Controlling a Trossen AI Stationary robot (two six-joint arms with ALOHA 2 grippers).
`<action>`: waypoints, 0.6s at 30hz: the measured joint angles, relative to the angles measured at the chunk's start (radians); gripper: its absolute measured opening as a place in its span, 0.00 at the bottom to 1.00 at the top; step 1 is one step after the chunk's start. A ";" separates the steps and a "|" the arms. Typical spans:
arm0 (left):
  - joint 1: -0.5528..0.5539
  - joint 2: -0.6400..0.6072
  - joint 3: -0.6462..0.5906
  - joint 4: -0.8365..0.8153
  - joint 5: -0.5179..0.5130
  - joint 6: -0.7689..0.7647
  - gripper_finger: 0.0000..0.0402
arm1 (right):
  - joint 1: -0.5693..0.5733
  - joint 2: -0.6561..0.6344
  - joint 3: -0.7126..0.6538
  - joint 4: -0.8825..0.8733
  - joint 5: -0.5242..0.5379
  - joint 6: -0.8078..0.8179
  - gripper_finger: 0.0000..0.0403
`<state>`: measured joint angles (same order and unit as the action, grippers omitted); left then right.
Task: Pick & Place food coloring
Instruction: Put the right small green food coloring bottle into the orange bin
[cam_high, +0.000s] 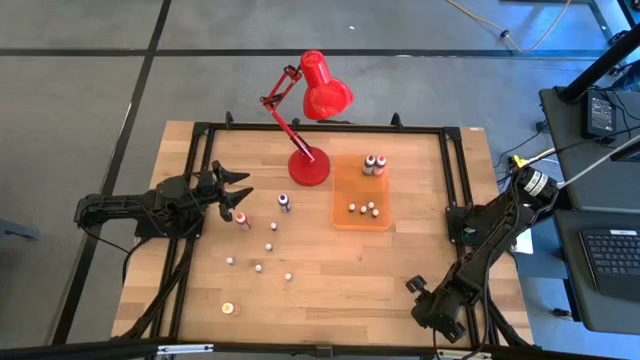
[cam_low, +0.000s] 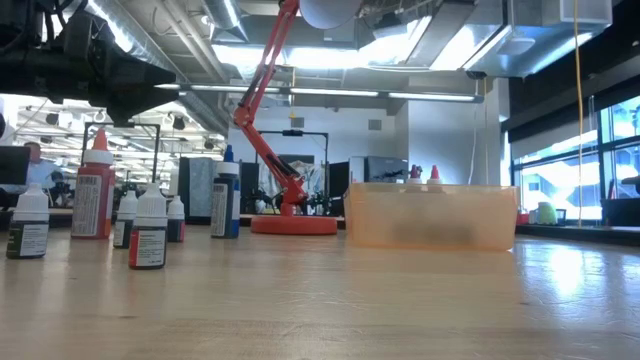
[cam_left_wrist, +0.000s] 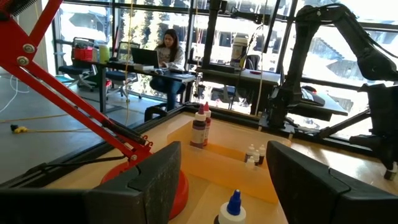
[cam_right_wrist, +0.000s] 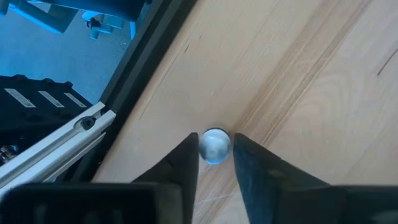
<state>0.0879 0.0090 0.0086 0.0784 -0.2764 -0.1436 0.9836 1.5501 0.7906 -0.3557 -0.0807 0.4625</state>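
The left gripper (cam_high: 238, 190) hovers partly open at the table's left side, and the red bottle (cam_high: 242, 219) stands upright just beside its fingertips, toward the table's middle. The blue-capped bottle (cam_high: 284, 203) is a little farther. The right gripper (cam_high: 425, 292) waits far off (near the front right corner), jaws narrow with a small white-capped bottle between them, so the left arm is clearly nearer. The orange tray (cam_high: 345, 222) lies beyond.

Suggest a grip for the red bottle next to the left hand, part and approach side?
Grip the red bottle around its body, below the narrower cap. It appears upright, so a level approach from the left hand's side probably suits; the blue-capped bottle stands apart on its far side.
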 joint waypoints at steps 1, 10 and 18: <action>0.000 0.000 0.000 0.000 0.000 0.000 0.58 | 0.000 0.000 0.000 0.000 0.000 0.000 0.22; 0.000 0.000 0.000 0.000 0.000 0.000 0.57 | 0.001 -0.004 0.001 0.003 0.017 0.006 0.13; 0.000 0.000 0.000 0.000 0.000 0.000 0.57 | -0.050 -0.063 0.126 -0.244 0.246 0.036 0.13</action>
<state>0.0879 0.0090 0.0082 0.0784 -0.2760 -0.1440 0.9339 1.4871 0.9162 -0.5993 0.1658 0.4989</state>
